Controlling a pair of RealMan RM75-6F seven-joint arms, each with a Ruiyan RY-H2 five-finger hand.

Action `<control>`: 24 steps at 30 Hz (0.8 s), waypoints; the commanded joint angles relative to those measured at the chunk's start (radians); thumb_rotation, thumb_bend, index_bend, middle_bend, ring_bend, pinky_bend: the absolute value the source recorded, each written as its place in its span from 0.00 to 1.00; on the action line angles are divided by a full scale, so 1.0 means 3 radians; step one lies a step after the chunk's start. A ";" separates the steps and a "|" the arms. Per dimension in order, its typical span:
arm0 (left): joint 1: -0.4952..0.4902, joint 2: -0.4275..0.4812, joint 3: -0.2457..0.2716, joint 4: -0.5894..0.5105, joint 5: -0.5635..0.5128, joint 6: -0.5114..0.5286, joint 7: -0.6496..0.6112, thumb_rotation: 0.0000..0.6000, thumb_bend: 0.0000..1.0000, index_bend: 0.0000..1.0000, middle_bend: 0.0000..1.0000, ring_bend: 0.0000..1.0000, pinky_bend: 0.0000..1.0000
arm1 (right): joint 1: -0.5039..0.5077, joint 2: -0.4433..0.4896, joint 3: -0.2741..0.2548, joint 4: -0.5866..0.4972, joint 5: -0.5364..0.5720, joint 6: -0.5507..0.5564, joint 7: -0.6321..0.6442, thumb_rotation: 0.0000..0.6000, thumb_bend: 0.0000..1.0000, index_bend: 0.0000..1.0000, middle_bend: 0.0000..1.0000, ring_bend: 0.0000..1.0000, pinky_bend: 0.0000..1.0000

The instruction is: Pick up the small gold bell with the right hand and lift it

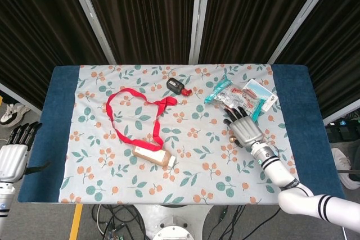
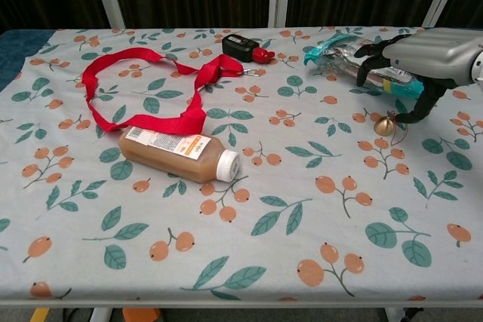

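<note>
Silver right hand, black fingers, white forearm (black bands)

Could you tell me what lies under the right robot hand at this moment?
The small gold bell sits on the floral tablecloth below the open right robot hand. In the head view it shows beside the hand's thumb.

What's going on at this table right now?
The robot's right hand hangs just above a small gold bell on the flowered tablecloth, fingers spread, holding nothing. The bell sits on the cloth, not gripped or lifted. The left hand waits off the table's left edge, empty. A red ribbon, a brown bottle and a snack packet lie untouched.
</note>
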 commanded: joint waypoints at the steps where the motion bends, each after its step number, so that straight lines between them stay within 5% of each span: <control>1: -0.0005 -0.0003 0.0000 0.0005 0.0001 -0.0008 -0.0009 1.00 0.09 0.04 0.04 0.00 0.02 | 0.0047 0.0035 -0.0022 -0.0023 0.0107 -0.0021 -0.0063 1.00 0.17 0.31 0.00 0.00 0.00; 24: 0.0000 0.0000 0.0027 0.0039 0.0002 -0.0045 -0.0109 1.00 0.09 0.04 0.04 0.00 0.02 | 0.0169 -0.0102 -0.0193 0.0135 0.0179 0.0022 0.0040 1.00 0.20 0.45 0.00 0.00 0.00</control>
